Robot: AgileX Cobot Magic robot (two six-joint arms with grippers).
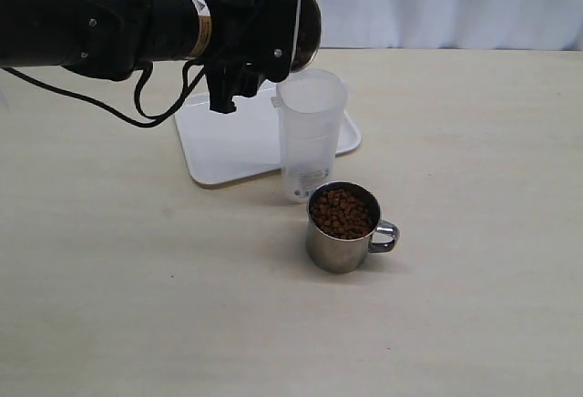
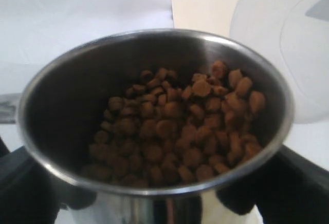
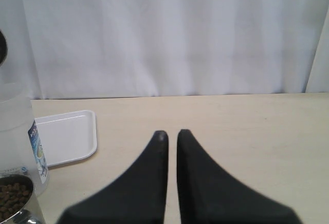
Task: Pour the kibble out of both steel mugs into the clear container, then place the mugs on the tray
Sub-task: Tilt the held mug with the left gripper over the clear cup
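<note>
Two mugs shown. Exterior: left gripper (image 1: pixel 260 24) held the tilted mug (image 1: pixel 308 28) at the clear container (image 1: pixel 311 128) rim to pour; second mug (image 1: pixel 342 229) stood full beside it, tray (image 1: pixel 228 147) behind. Left wrist: wide jaws clasped the tilted mug, kibble (image 2: pixel 180 126) banked to one side. Right wrist: right gripper (image 3: pixel 171 137) closed, empty.

Table (image 1: pixel 127 306): wide, flat, pale tan top. Three things sit right on it.

Tray (image 1: pixel 228 142): white, flat, low rim, round corners. Sits toward back, bit left of middle in exterior view.

Clear container (image 1: pixel 310 133): tall, see-through, upright. Stands on table just in front of tray, hides bit of tray's front edge. Small white label (image 1: pixel 308 177) low on its side.

Steel mug (image 1: pixel 339 251): short, shiny, upright. On table just in front of container, bit to right. Touching container or not: cannot tell. Brown kibble (image 1: pixel 342 212) fills it. Handle (image 1: pixel 386 237) points right.
</note>
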